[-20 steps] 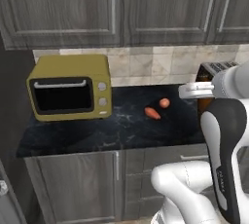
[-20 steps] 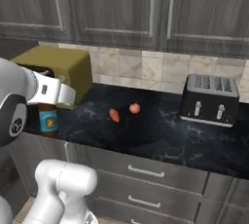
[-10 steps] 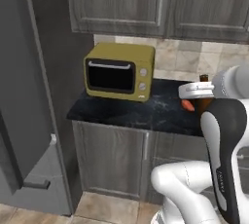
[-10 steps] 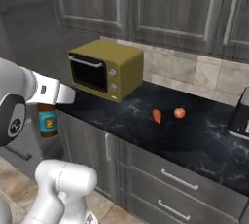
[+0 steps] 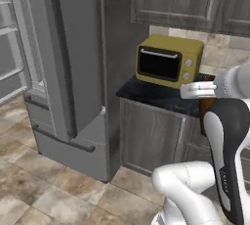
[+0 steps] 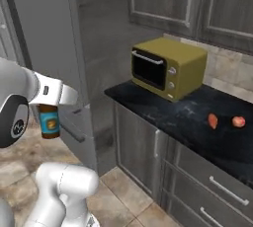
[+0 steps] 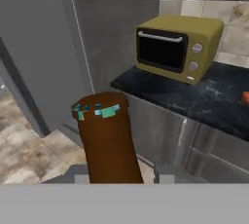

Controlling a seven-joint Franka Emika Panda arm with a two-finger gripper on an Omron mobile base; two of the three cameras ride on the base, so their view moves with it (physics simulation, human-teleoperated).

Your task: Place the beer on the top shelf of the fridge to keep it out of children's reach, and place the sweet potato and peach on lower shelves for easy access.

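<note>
The gripper [image 7: 118, 177] is clamped on the beer [image 7: 106, 140], carried clear of the counter. Over the last second the base has swung left, bringing the open fridge [image 5: 63, 67] into view, so shelving comes next. Farther off, the sweet potato [image 6: 212, 120] and peach [image 6: 238, 121] lie mid-counter [image 6: 163, 110].

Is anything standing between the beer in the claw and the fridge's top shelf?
Yes, judging by the left base view: the fridge's open door stands edge-on between the claw, shut on the beer, and the shelves glimpsed at far left. The top shelf itself isn't identifiable.
</note>
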